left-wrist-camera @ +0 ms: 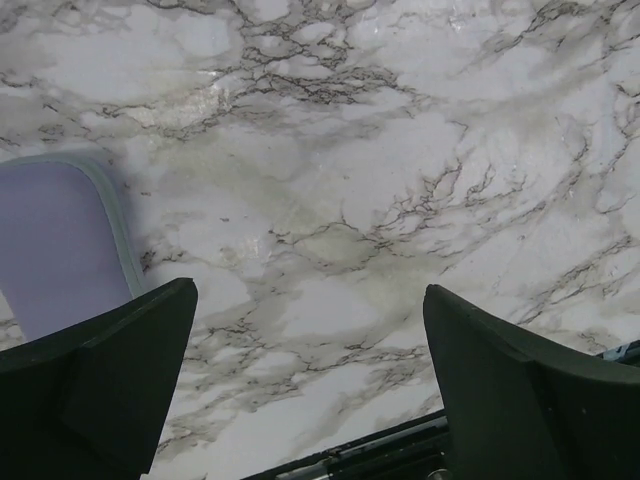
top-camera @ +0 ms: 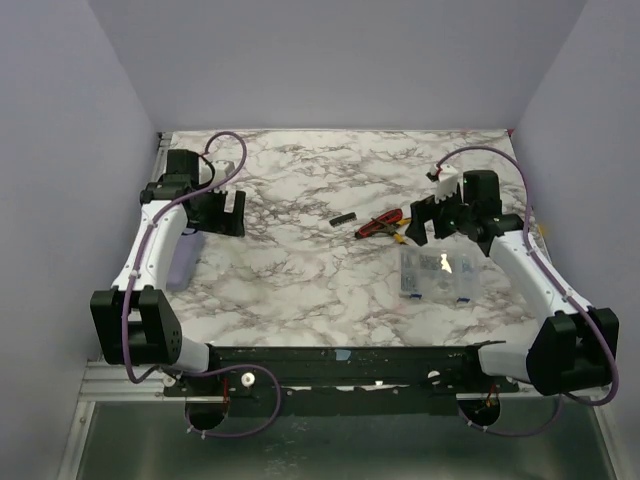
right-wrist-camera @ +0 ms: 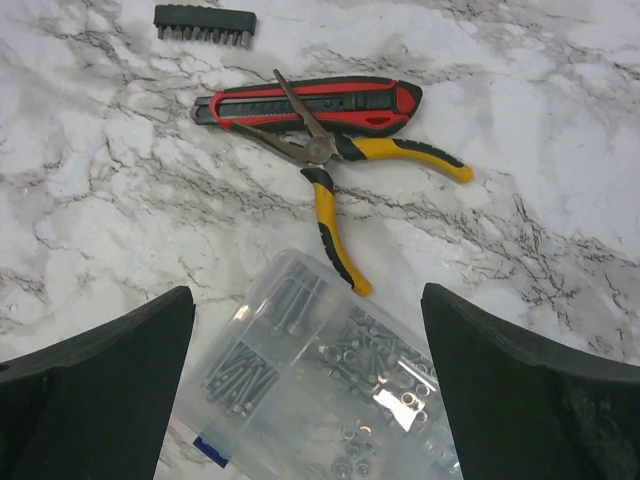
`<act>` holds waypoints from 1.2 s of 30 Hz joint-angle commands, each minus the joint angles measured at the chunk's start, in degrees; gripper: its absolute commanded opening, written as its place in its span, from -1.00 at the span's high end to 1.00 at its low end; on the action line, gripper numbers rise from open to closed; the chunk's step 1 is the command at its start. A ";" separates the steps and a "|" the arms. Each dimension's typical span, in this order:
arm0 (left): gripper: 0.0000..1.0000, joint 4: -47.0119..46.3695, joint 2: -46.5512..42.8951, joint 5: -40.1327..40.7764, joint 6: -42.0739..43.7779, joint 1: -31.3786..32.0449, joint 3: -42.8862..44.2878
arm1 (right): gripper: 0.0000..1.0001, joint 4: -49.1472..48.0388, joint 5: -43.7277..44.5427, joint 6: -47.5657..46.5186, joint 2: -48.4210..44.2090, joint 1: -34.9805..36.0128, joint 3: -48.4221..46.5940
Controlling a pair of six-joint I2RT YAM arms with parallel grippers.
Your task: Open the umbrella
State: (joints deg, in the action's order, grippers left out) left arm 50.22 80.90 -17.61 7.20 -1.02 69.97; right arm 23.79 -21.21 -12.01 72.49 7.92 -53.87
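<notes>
The umbrella [top-camera: 186,260] shows as a pale lavender sleeve lying on the marble table [top-camera: 300,280] at the left, beside my left forearm. In the left wrist view the umbrella [left-wrist-camera: 55,240] reaches in from the left edge, next to my left finger. My left gripper [top-camera: 222,212] [left-wrist-camera: 310,290] is open over bare marble, a little beyond and to the right of the sleeve, holding nothing. My right gripper [top-camera: 425,222] [right-wrist-camera: 305,290] is open on the right side of the table, above a clear plastic box, far from the umbrella.
The clear plastic box [top-camera: 435,272] [right-wrist-camera: 330,390] holds screws and washers. Beyond it lie yellow-handled pliers [right-wrist-camera: 335,170], a red utility knife [top-camera: 380,222] [right-wrist-camera: 310,105] and a black bit holder [top-camera: 343,219] [right-wrist-camera: 205,25]. Walls close in the table on three sides.
</notes>
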 commanded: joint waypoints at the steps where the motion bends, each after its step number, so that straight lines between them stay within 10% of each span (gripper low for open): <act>1: -0.97 2.91 2.77 -2.78 1.07 -2.06 9.55 | -0.97 0.20 -3.81 0.83 2.55 0.16 -3.94; 10: -0.97 13.48 6.60 -3.19 10.63 -14.32 18.07 | -0.99 -0.32 -7.08 3.50 7.40 0.14 -7.77; 21: -0.97 13.96 7.20 7.18 32.07 -29.18 7.24 | -0.99 3.55 -12.81 -0.24 13.68 0.16 -13.02; 36: -0.97 12.54 16.21 3.26 36.35 -23.87 2.40 | -0.99 10.22 -13.71 -3.57 19.20 0.15 -20.90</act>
State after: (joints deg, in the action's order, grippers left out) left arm 62.19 95.02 -11.64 42.28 -28.40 72.84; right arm 30.79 -34.72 -13.61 91.44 7.92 -72.88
